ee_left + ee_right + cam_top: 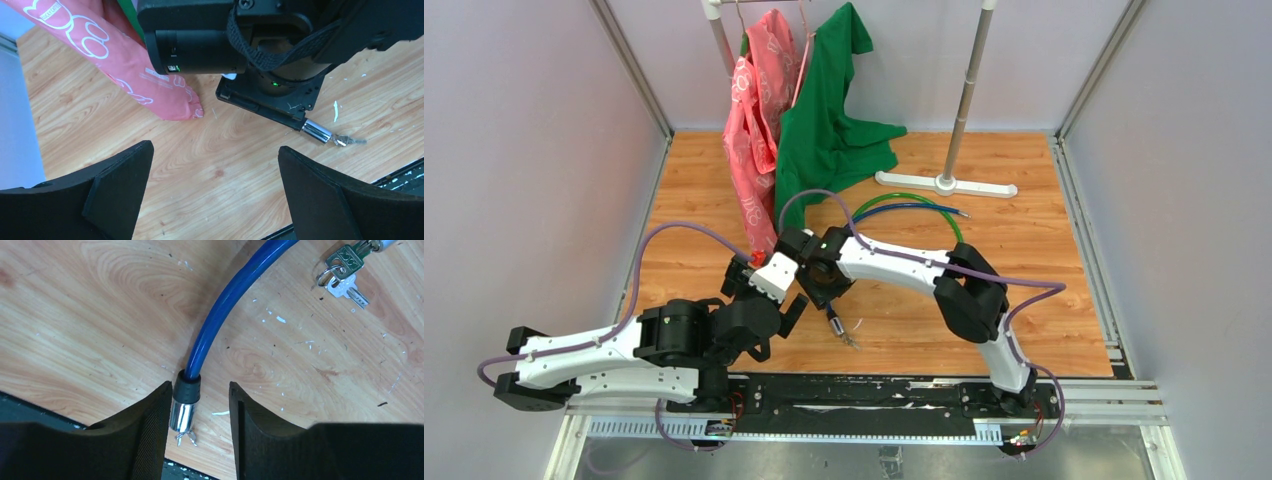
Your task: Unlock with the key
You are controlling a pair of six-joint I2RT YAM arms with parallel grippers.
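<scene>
While holding the right gripper part-open astride the chrome end of the blue cable, clamping nothing (left gripper gaping, empty too), spread wider, lift straight off without nudging it, then go for the keys lying ahead of the fingertips, off sideways.

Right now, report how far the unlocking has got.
Done, apparently: the keys hang at a chrome barrel, one seemingly inserted. In hand: the right pincer stands open astride the chrome end of the blue cable, not clamping; the left pincer is wide open, empty. Left: confirming release; those two ends lie apart.
</scene>
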